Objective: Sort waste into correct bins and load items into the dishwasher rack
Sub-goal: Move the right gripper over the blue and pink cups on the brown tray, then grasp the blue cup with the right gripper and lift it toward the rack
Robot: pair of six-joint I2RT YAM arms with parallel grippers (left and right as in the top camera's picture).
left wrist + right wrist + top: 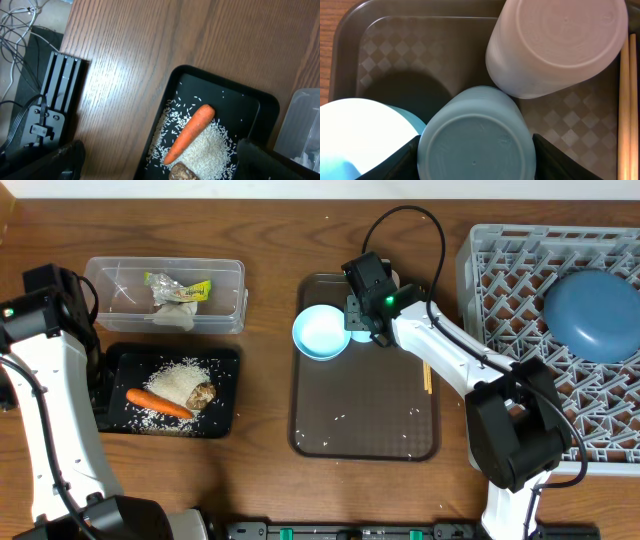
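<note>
My right gripper [362, 323] is over the dark brown serving tray [365, 420]. In the right wrist view its fingers [476, 160] press both sides of an upside-down light-blue cup [475, 135]. The cup stands next to an upside-down white cup [555, 45] and the small light-blue bowl [322, 332]. Wooden chopsticks [427, 375] lie at the tray's right side. The dark-blue plate [592, 302] sits in the grey rack [500, 290]. My left gripper [165, 162] is open and empty above the black tray [225, 395], which holds the carrot [190, 132], rice [180, 380] and a brown lump [203, 393].
The clear tub [120, 280] behind the black tray holds the green-yellow wrapper [185, 288] and white tissue [175, 310]. Loose rice grains lie on the brown tray. A black stand and cables [45, 110] are off the table's left edge.
</note>
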